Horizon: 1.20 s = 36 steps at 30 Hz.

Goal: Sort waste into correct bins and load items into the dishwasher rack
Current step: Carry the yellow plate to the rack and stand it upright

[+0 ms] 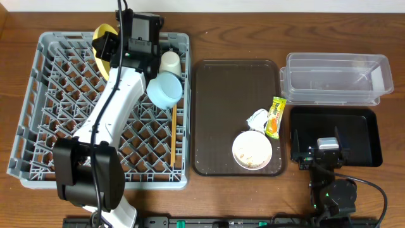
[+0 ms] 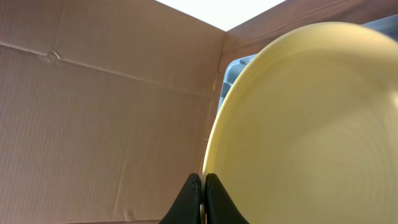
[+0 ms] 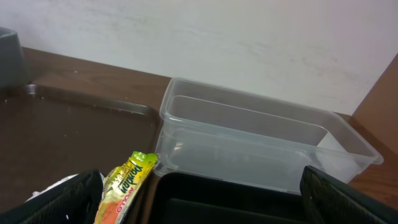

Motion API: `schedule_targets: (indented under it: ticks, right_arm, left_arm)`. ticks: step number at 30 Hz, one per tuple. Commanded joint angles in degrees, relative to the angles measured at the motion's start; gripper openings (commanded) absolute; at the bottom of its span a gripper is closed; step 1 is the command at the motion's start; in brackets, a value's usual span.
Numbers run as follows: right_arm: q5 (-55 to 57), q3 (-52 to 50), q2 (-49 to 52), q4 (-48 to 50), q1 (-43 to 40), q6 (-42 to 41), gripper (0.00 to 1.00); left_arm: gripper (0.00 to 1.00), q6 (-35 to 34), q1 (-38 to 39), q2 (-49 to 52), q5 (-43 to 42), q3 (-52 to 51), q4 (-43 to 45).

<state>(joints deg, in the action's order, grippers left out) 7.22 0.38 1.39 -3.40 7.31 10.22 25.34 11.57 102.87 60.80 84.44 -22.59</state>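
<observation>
left gripper (image 2: 203, 200): fingers clenched on the rim of the yellow plate (image 2: 311, 124), at the middle of the dishwasher rack's far side
yellow plate: on edge over the middle of the rack's far side, cardboard wall behind it in the wrist view
left arm: stretched diagonally over the rack from its near-left corner to the far edge
white cup (image 1: 169, 61): in the rack, far-right corner
light blue bowl (image 1: 166, 90): in the rack, touching the near side of the cup, tilted
chopsticks (image 1: 173, 136): lying in the rack along its right edge, nearer half
brown serving tray (image 1: 221, 107): just beside the rack's right side
white bowl (image 1: 235, 150): right of the rack, on the serving tray's near end, crumbs (image 1: 253, 155) inside
napkin (image 1: 256, 118): right of the rack, just beyond the white bowl
snack wrapper (image 1: 275, 118): touching the napkin's right side
clear tub (image 1: 380, 76): well right of the rack, far side
black tray (image 1: 361, 133): well right of the rack, near side
right gripper (image 3: 200, 180): fingers released wide, grasping nothing, over the black tray's left end
</observation>
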Motion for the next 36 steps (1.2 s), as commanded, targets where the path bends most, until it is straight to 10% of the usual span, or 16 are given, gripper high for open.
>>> schedule_targets:
  ticks: [1, 8, 11, 17, 36]
  right_arm:
    - [-0.2, -0.1, 0.0, -0.2, -0.3, 0.6, 0.99]
    - [-0.2, -0.1, 0.1, -0.2, -0.3, 0.6, 0.99]
    - [-0.2, -0.1, 0.1, -0.2, -0.3, 0.6, 0.99]
    - [-0.2, -0.1, 0.1, -0.2, -0.3, 0.6, 0.99]
    - [-0.2, -0.1, 0.1, -0.2, -0.3, 0.6, 0.99]
  left_arm:
    - [0.06, -0.9, 2.1, 0.1, 1.2, -0.6, 0.0]
    - [0.13, -1.6, 7.3, 0.1, 1.2, -0.6, -0.2]
    - [0.45, -4.2, 9.4, 0.1, 1.2, -0.6, -2.0]
    - [0.7, -8.5, 10.5, -0.1, -0.7, -0.5, -6.0]
    - [0.91, -30.8, -6.8, -23.9, -64.8, 3.0, -10.4]
